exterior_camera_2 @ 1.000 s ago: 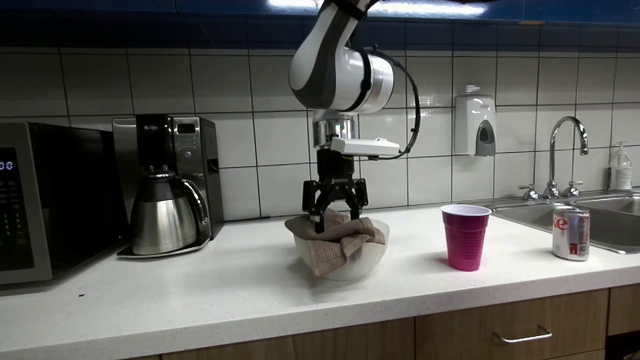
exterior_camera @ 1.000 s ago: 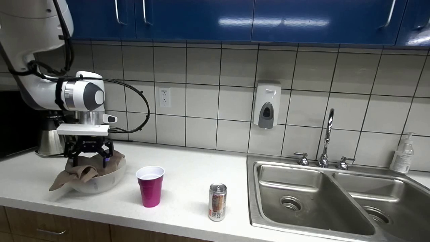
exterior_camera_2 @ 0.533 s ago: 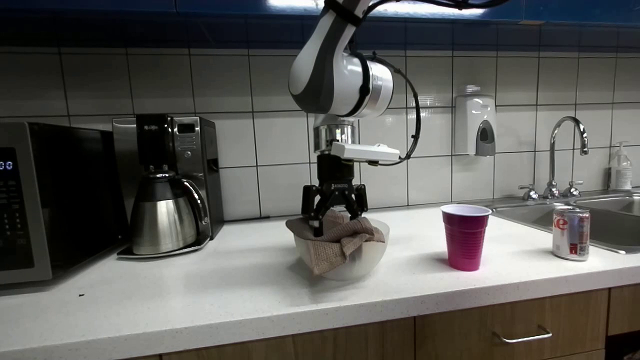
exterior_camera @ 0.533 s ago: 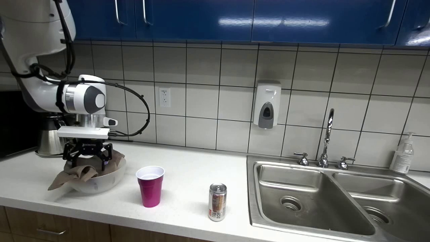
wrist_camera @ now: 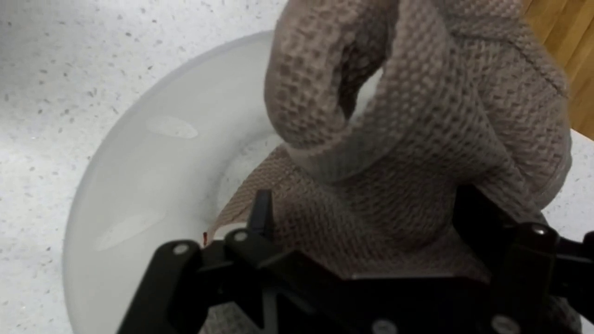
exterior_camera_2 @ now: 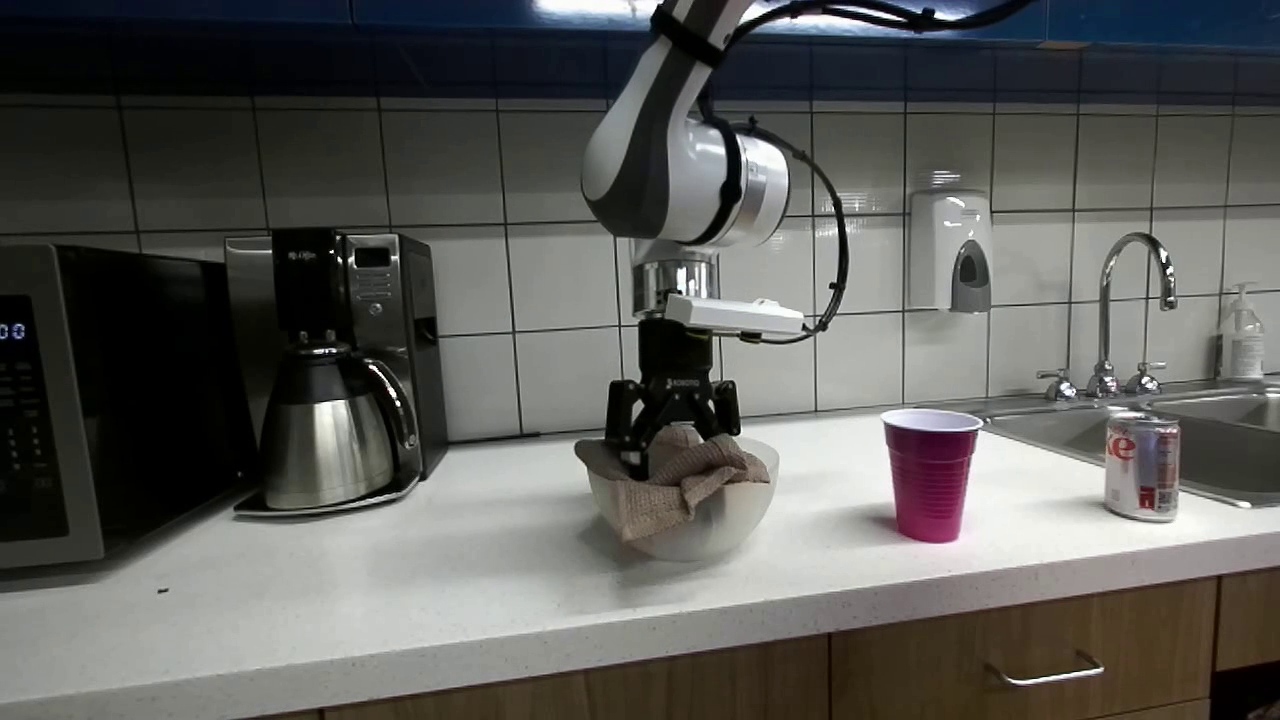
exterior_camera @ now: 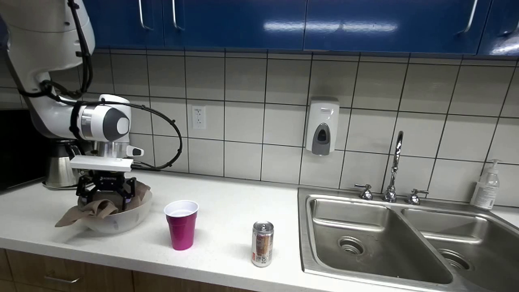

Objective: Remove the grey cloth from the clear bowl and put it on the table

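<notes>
The grey-brown cloth (exterior_camera: 99, 209) lies bunched in the clear, frosted bowl (exterior_camera: 126, 219), with one corner hanging over the rim. Both also show in an exterior view, the cloth (exterior_camera_2: 655, 508) and the bowl (exterior_camera_2: 738, 515). My gripper (exterior_camera: 104, 202) points straight down into the bowl, its fingers open and spread on both sides of cloth folds. In the wrist view the fingertips (wrist_camera: 364, 197) stand wide apart over the cloth (wrist_camera: 417, 134), and the bowl (wrist_camera: 134, 185) shows at the left. Whether the fingertips touch the cloth is unclear. A small white patch beside one finger is unclear.
A pink cup (exterior_camera: 181, 231) stands beside the bowl, with a can (exterior_camera: 262, 245) farther along toward the sink (exterior_camera: 306, 243). A coffee maker with a steel carafe (exterior_camera_2: 330, 440) and a microwave (exterior_camera_2: 150, 400) stand on the other side. The counter's front edge (exterior_camera_2: 600, 650) is near the bowl.
My gripper has moved down, deeper into the bowl and cloth, with its fingers still apart. The cloth's hanging corner has shifted slightly outward and up. The bowl has not moved.
</notes>
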Tool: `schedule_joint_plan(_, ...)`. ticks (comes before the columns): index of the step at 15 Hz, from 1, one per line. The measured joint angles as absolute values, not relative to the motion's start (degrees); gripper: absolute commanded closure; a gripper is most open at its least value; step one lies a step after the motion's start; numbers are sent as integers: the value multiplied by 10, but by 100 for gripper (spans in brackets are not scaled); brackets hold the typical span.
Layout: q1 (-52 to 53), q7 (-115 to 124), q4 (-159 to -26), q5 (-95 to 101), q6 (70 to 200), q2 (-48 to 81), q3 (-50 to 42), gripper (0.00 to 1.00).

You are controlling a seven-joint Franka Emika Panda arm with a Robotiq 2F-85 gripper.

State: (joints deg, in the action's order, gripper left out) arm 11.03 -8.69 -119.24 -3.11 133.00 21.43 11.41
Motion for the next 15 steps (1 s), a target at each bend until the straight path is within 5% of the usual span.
schedule_joint_plan(9, 104, -89, -1193, -34, 1329, 219, 114, 95)
schedule_joint_plan(15, 95, -89, -1193, -42, 1329, 219, 114, 99)
